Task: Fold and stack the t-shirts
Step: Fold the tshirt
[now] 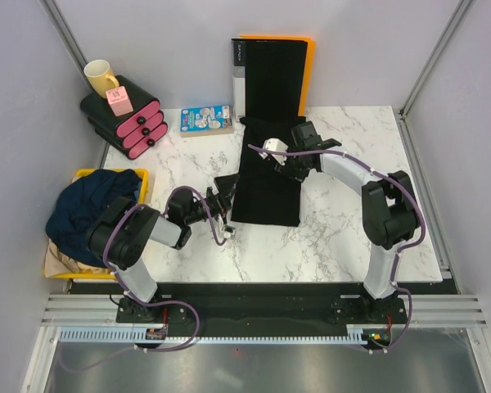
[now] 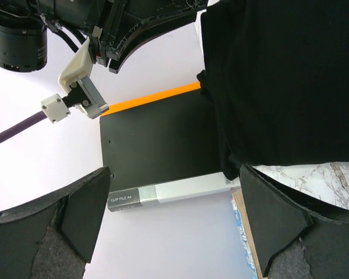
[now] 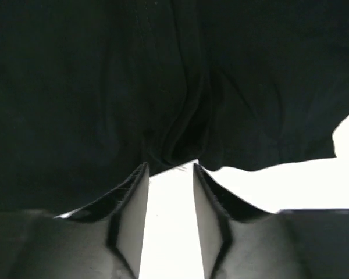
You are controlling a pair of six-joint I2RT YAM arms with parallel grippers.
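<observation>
While the black t-shirt [image 1: 266,196] lies folded into a long narrow strip down the middle of the marble table [image 1: 344,237], the right gripper [image 1: 280,160] sits over its far half. In the right wrist view its jaws stand narrow, with a strip of pale light between them and a bunched fold of black cloth right at the tips. I cannot tell whether that fold is actually pinched.

The left gripper [image 1: 227,206] is held above the table at the left edge of the strip's near half, its jaws spread wide and holding nothing. The far end of the strip reaches the near edge of a black binder [image 1: 270,70] with an orange back.

Well to the left, a dark navy t-shirt [image 1: 94,205] is heaped in a yellow bin [image 1: 143,176] at the table's left edge, with a tan t-shirt [image 1: 57,264] showing beneath it on the near side. At the far left stand a yellow mug [image 1: 101,78] and a small blue book [image 1: 206,120].
</observation>
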